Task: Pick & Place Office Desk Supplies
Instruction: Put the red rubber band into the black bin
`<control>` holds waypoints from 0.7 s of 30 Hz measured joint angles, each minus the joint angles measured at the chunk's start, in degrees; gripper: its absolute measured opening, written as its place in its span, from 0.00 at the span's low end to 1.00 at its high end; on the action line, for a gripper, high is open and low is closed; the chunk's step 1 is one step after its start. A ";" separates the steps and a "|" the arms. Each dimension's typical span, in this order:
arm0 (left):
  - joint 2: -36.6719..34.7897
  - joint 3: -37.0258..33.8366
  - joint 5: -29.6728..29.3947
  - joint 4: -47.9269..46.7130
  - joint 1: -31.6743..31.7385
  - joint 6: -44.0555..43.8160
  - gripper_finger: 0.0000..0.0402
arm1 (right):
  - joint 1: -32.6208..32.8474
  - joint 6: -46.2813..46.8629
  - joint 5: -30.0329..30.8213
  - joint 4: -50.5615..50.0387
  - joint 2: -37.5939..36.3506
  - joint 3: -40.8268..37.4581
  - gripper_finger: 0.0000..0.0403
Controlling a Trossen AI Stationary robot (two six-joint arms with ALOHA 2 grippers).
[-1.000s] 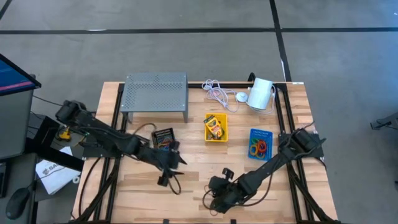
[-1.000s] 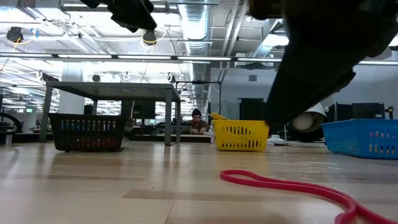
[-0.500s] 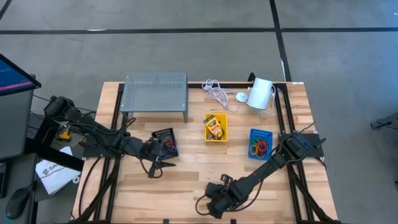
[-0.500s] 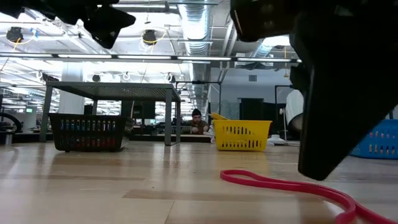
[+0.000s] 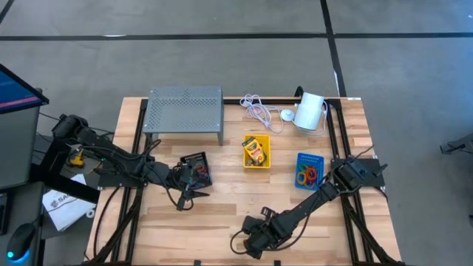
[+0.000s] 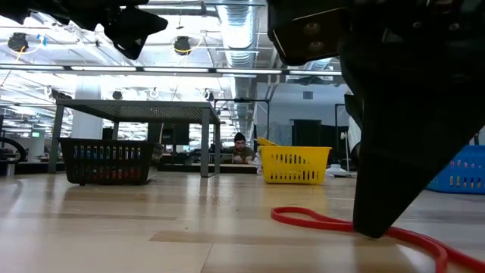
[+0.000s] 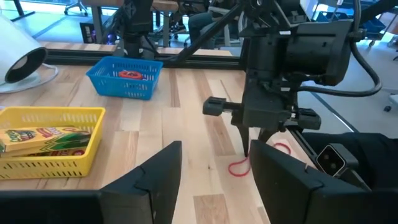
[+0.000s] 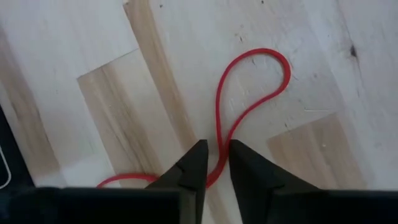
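A red rubber band lies flat on the wooden table near its front edge; it also shows in the low view. My right gripper points down at it, tips at the table. Its fingers are a narrow gap apart, one on each side of the band's pinched middle. My left gripper hangs open and empty above the table, just in front of the black bin. The yellow bin holds crayon boxes. The blue bin holds several coloured bands. My right gripper comes from above, pointing down, with the band's crossing strands running between its two fingers. A gap still shows on both sides, and I cannot tell whether the fingers touch the band. The band lies flat on the table.
A grey perforated stand is at the far left. A white cable and white cylinder are at the far right. Bare wood lies between the bins and the front edge.
My right gripper has gone down and toward the table's near edge, until its tips are at the red band. My left gripper has drawn back toward the left and far side and now hangs in front of the black bin.
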 joint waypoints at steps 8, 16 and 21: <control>0.00 0.00 0.02 0.36 0.00 0.02 0.46 | 0.00 -3.26 0.31 -0.13 0.00 -0.09 0.01; 0.00 0.00 0.04 0.34 0.00 0.02 0.46 | 0.48 -6.01 3.41 -6.48 0.39 4.43 0.00; 0.00 0.00 0.07 0.32 0.00 0.00 0.46 | 0.87 -8.33 5.74 -14.22 0.79 8.71 0.00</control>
